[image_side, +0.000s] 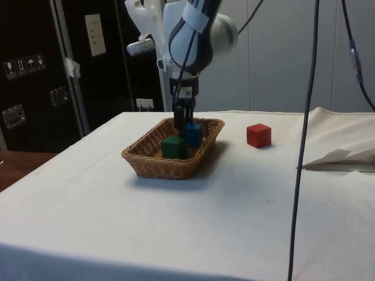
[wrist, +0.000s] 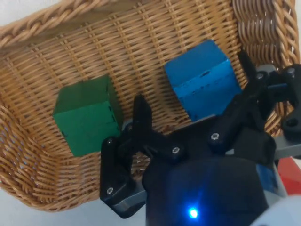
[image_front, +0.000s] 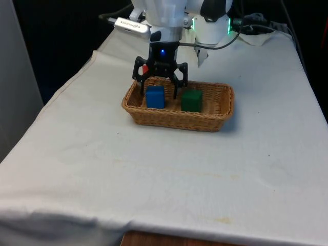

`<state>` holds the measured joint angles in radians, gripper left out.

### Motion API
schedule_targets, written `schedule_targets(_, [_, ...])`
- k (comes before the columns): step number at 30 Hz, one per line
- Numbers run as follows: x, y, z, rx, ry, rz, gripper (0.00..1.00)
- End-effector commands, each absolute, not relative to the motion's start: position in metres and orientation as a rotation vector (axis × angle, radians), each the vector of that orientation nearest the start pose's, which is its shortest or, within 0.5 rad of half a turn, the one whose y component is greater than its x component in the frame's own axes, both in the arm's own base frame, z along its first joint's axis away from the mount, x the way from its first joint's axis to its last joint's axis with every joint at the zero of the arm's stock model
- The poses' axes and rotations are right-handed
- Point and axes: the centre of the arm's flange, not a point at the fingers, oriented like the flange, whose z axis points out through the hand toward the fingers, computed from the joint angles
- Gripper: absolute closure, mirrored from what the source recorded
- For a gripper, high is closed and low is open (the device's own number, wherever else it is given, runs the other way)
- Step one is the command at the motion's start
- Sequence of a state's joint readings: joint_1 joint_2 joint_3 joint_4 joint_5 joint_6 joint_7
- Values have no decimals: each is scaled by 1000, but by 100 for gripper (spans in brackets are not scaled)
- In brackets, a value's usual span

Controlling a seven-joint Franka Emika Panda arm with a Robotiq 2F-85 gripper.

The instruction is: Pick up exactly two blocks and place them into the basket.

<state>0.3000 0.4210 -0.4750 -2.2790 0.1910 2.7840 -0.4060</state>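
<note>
A woven wicker basket (image_front: 174,122) (image_side: 153,163) (wrist: 42,155) sits mid-table. Inside it a blue block (image_front: 155,97) (image_side: 194,133) (wrist: 202,82) and a green block (image_front: 192,100) (image_side: 174,147) (wrist: 87,115) rest on its floor, a little apart. My gripper (image_front: 158,87) (image_side: 183,124) (wrist: 193,87) hangs low over the basket, open, its fingers spread wide to either side of the blue block without pressing it. A red block (image_side: 258,135) (image_front: 145,68) (wrist: 289,174) stands on the cloth outside the basket, on the robot's side of it.
White cloth (image_front: 154,174) spreads wide on every side of the basket. A black cable (image_side: 302,152) hangs down in the side view, and crumpled cloth (image_side: 340,158) lies at the table's edge beyond the red block.
</note>
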Motion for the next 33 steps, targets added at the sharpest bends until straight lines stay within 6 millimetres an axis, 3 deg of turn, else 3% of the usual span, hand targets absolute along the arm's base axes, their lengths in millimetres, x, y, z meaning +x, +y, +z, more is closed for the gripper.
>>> schedule_targets(1, [538, -109, 211, -3272, -162, -185, 0])
schedule_targets(11, [545, -105, 242, -3252, -112, -213, 0])
schedule_targets(33, [542, -48, 309, -3189, -99, -254, 0])
